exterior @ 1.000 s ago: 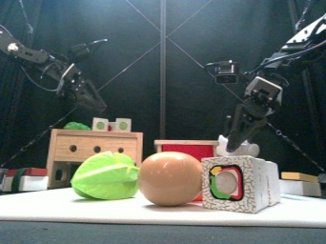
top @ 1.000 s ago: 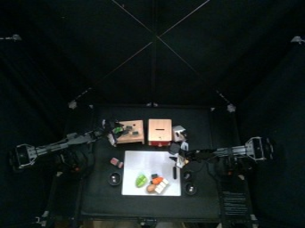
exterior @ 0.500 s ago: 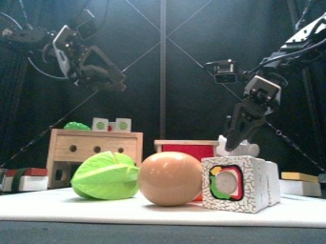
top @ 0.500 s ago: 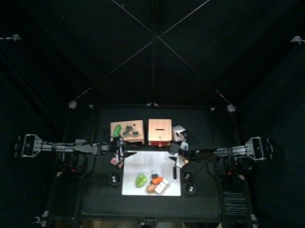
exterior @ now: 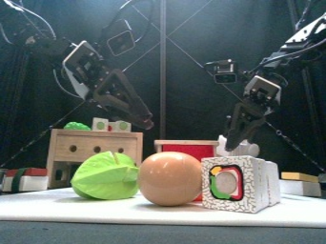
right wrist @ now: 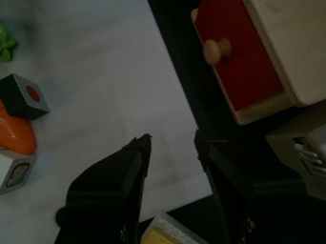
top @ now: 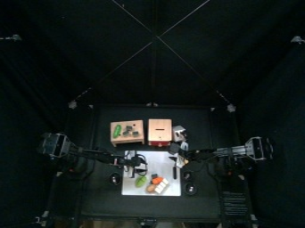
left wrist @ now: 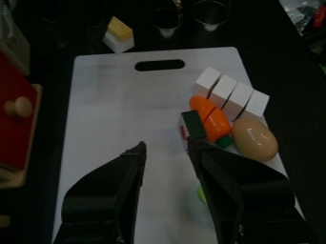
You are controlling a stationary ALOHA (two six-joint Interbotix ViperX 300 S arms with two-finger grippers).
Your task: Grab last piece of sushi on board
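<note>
Over the bare middle of the board [left wrist: 128, 114]: left pincer [left wrist: 170, 157], jaws standing wide apart, gripping nothing. Just beside this pincer, toward one long edge of the board and lying on the board: the cut toy carrot, orange-red, not held by anything. Touching the carrot on the board: a green piece with a dark rim [left wrist: 193, 126]. Near it, also on the board: a row of white blocks [left wrist: 234, 93] and a tan egg [left wrist: 256, 140]. At the opposite edge of the board, above the seam with the dark worktop [right wrist: 192, 86]: right pincer [right wrist: 174, 157], jaws apart as well, empty, well apart from the carrot. Off the board, past that edge: a red box [right wrist: 235, 57] and a tan box [right wrist: 299, 48].
</note>
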